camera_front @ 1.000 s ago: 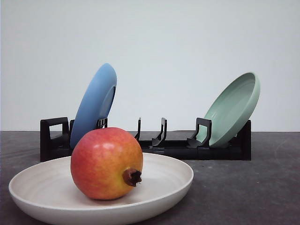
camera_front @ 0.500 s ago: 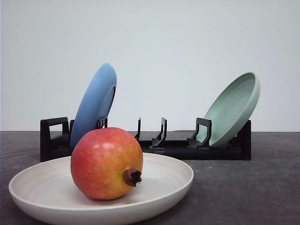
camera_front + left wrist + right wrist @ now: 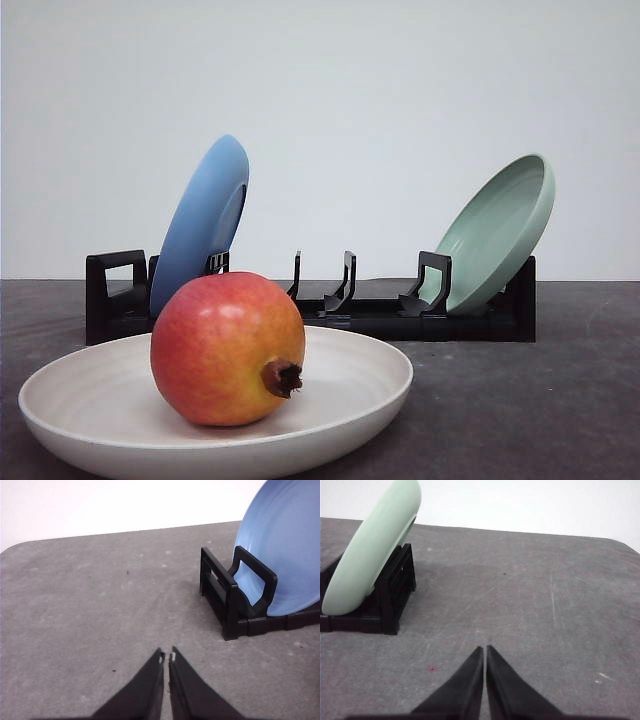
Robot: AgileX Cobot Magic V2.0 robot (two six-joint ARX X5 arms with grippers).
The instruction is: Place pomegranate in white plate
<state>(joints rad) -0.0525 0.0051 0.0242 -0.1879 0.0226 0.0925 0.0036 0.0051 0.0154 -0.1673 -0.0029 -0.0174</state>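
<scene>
Stretching flat and empty under both wrist cameras: a grey, faintly scratched and speckled bench (image 3: 530, 605), backed by a plain pale wall. Standing across the far side: a long black slotted plastic dish rack (image 3: 340, 305), propping a tilted blue round plate (image 3: 200, 225) at its left end and a tilted pale green round plate (image 3: 497, 232) at its right end. Lying flat in front of the rack, nearest the front camera: a shallow round off-white plate (image 3: 360, 375) with faint rings inside. Sitting inside that plate, resting on its floor near the centre: a round red-to-yellow smooth-skinned pomegranate (image 3: 225, 348), dried brown crown pointing forward and right. Judging the placing step as done, nothing gripping the fruit. Hanging over bare bench beside the rack's blue end: left claw (image 3: 166, 657), tips pinched together, holding nothing. Hanging near the green end: right claw (image 3: 484, 650), likewise closed and empty. Calling for no further reach, probably only parking the arms.
</scene>
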